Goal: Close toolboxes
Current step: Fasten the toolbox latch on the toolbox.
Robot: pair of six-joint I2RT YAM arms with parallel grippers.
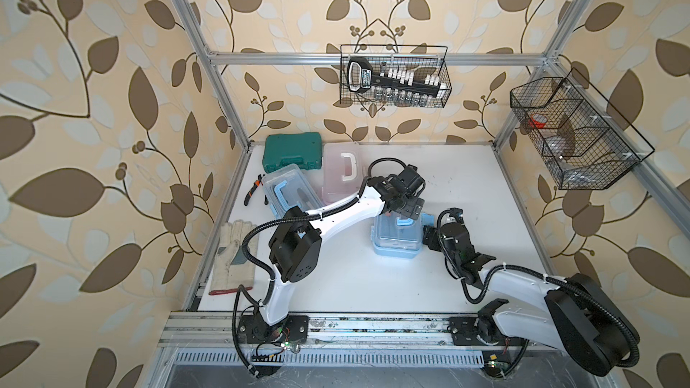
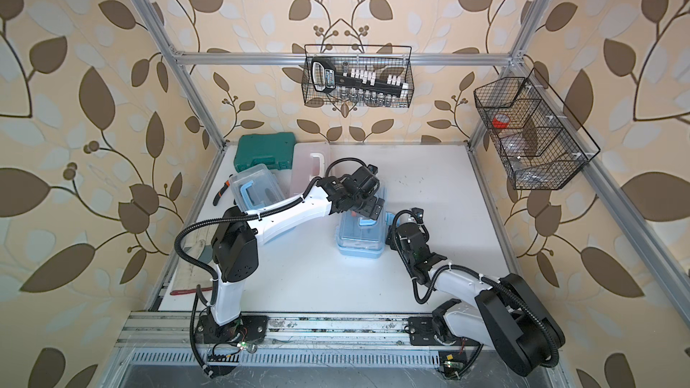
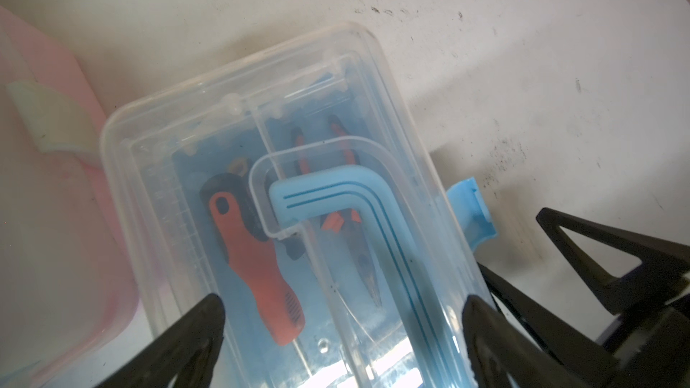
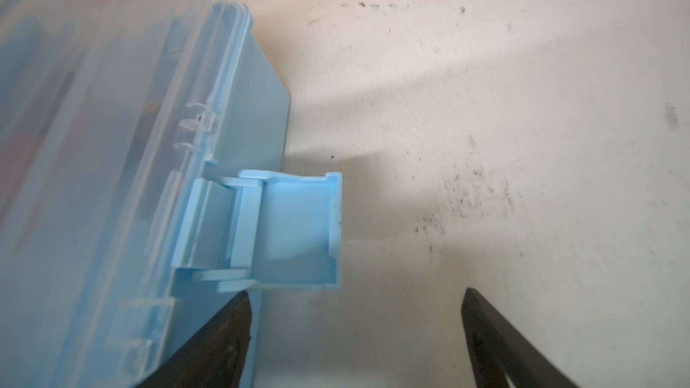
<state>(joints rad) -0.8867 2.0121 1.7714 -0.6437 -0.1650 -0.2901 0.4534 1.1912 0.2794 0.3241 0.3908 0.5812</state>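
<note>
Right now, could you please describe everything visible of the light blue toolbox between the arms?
The light blue toolbox is a rectangular plastic box, flat on the white table. Its clear lid is down, blue U-shaped handle folded flat. An orange-handled tool and pliers show inside. Its blue side latch sticks out, unfastened. The left gripper hangs above, jaws open.

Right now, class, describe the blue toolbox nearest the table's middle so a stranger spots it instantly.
In the middle of the white table lies a light blue toolbox with a clear lid. The other blue toolbox sits back left by the green case; this one is nearer the front, its side latch flipped outward.
</note>
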